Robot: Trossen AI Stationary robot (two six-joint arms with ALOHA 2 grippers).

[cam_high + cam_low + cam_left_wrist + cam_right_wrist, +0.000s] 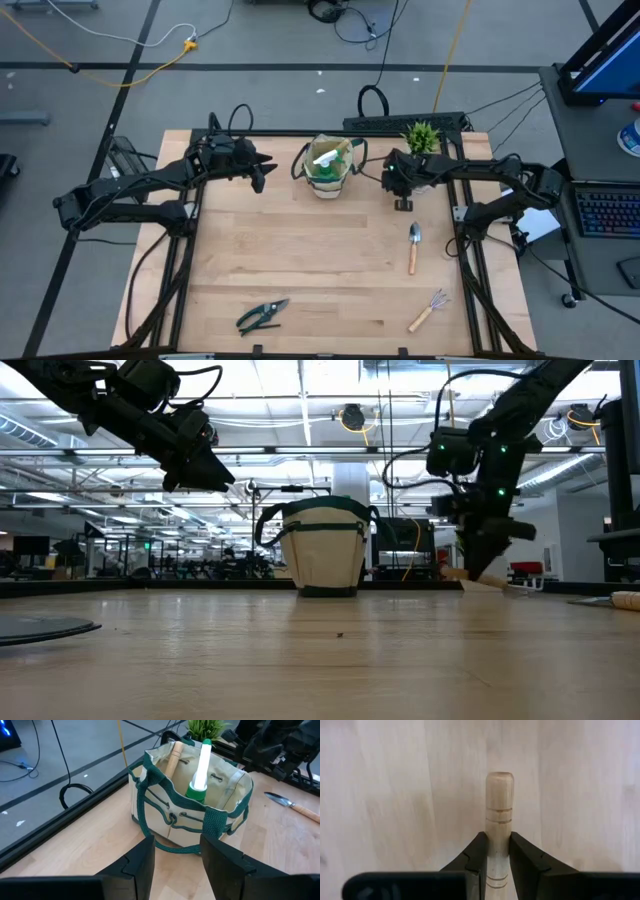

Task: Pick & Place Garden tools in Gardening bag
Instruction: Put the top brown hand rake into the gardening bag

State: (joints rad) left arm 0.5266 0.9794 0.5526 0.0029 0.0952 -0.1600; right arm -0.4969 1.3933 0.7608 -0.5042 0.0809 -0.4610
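Right pincer (pixel 498 841) is clenched on a wooden tool handle (pixel 499 795) near the worktop's far edge. It should lift well above the gardening bag's (pixel 150 802) rim before it lets go. Left pincer (pixel 176 846) hangs released and empty.

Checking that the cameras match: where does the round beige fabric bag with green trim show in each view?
High view: beige fabric bag, middle of the table's far edge.
Low view: centre.
Left wrist view: centre.
Right wrist view: not in it.
Shared landmark: spiky green potted plant beside it, in the high and left wrist views.
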